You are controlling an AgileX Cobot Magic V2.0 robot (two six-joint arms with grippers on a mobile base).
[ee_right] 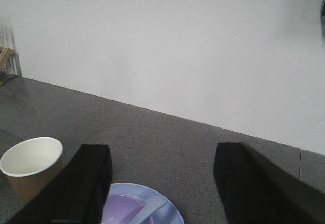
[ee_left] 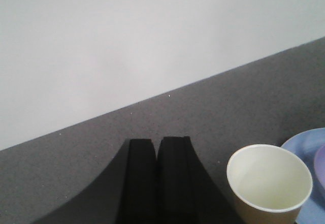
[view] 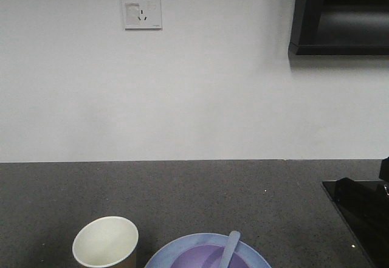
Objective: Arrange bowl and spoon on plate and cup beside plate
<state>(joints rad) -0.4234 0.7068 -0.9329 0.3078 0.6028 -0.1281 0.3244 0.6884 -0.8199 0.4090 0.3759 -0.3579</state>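
at the bottom edge of the front view, a light-blue plate sits on the dark speckled counter, cut off by the frame. inside it is the lavender bowl, and a pale spoon rests in the bowl with its handle pointing up toward the middle of the frame. just left of the plate, in the lower left of that view, stands the paper cup, upright, white inside, tan outside. whether the cup touches the plate's rim cannot be told from here.

above the counter is a white wall with a power outlet in the upper left and a dark cabinet in the upper right corner. a glossy black cooktop fills the lower right.

in the left wrist view, the left gripper shows at bottom centre with its two black fingers pressed together and nothing between them. the cup stands in the lower right, well clear of the fingers, and a slice of the plate shows behind it at the right edge.

in the right wrist view, the right gripper has its jaws wide apart, one finger at lower left and the other at lower right. between them, at the bottom edge, lie the plate, the bowl and the spoon. the cup stands at the far left, beside the left finger.
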